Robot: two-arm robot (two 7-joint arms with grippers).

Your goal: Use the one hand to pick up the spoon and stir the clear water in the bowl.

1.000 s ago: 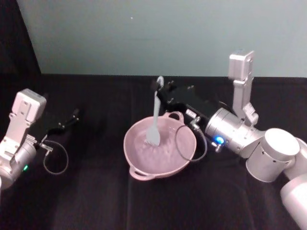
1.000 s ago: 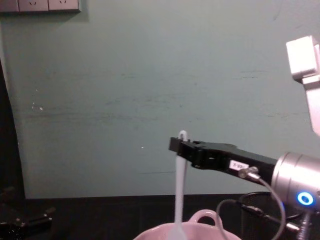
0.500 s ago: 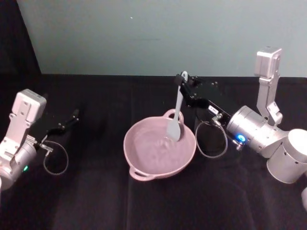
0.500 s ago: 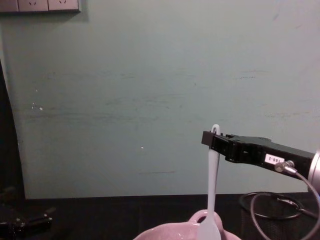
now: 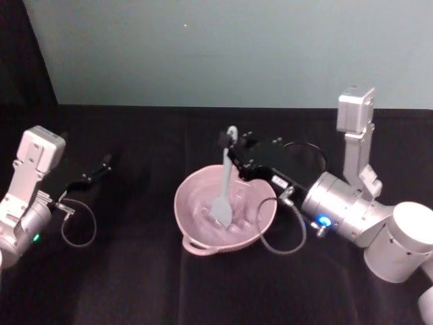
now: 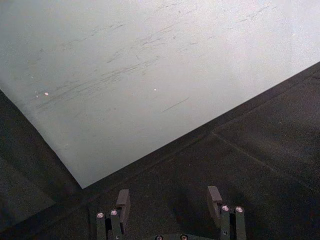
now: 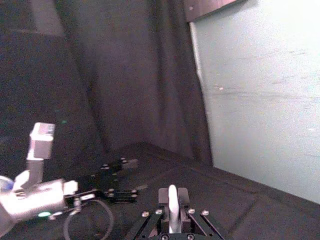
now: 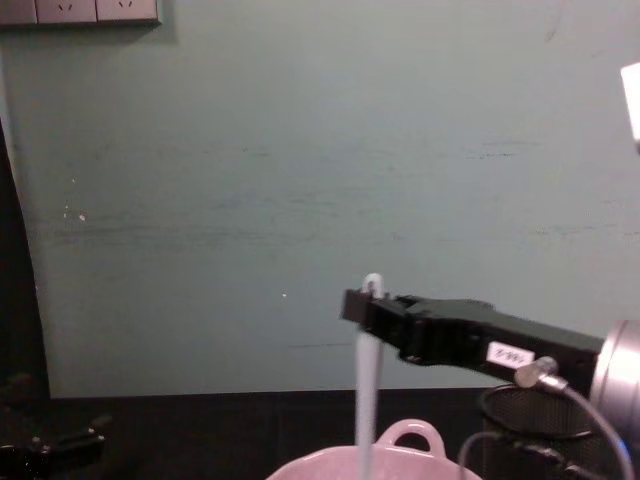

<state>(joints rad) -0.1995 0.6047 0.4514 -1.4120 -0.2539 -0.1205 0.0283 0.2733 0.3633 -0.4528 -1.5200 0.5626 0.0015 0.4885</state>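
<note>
- Over the far rim of the pink bowl (image 5: 193,233), the right gripper (image 5: 234,144) clamps the white spoon (image 5: 224,179) by the top of its handle, fingers closed tight on it.
- The spoon hangs almost upright, its flat head dipped inside the bowl near the centre.
- From the chest view, the handle's end pokes just above the gripper and the shaft drops beside the bowl's loop handle (image 8: 407,435).
- Well apart to the left of the bowl, the left gripper (image 5: 101,166) sits low over the black tablecloth (image 5: 135,284), fingers spread and holding nothing.
</note>
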